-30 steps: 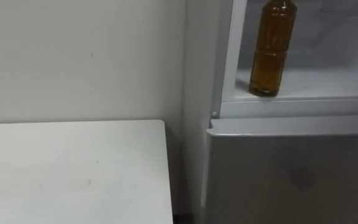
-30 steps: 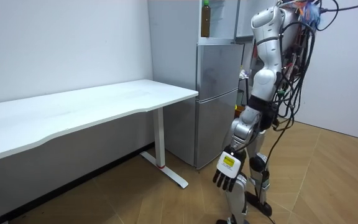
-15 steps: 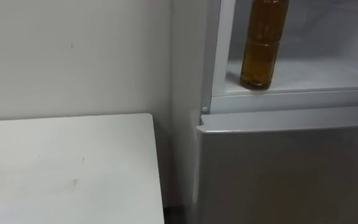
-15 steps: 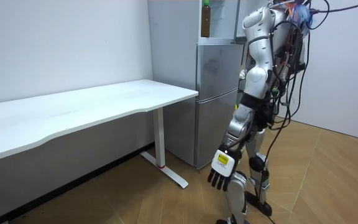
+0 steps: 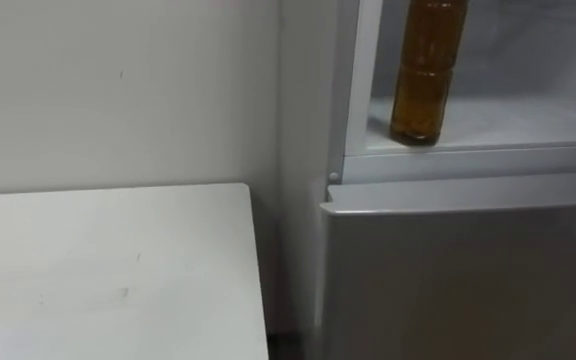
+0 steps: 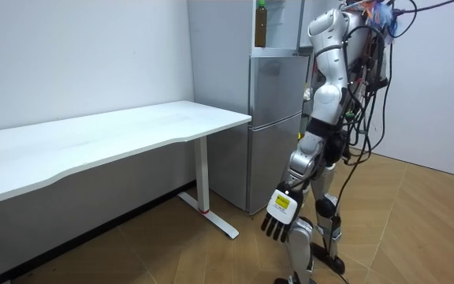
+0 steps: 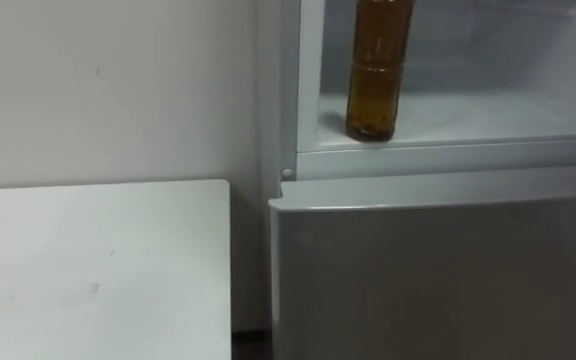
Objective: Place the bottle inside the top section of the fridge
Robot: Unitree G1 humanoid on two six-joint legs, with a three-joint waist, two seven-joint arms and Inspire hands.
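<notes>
Amber bottle (image 5: 426,75) upright in upper fridge (image 5: 468,162) | placing looks done | left hand (image 6: 280,217) low, fingers loose, empty | next: likely close it

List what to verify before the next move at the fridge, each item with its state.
1. Bottle inside the upper compartment, upright on its shelf: ok.
2. Bottle released: ok, no hand is on it.
3. Bottle set back far enough for a door to close: cannot tell; it stands close behind the front lip.
4. Left hand empty, hanging open beside the leg: ok.
5. Upper compartment shut: not ok, its front is open.
6. Lower door shut: ok.
</notes>
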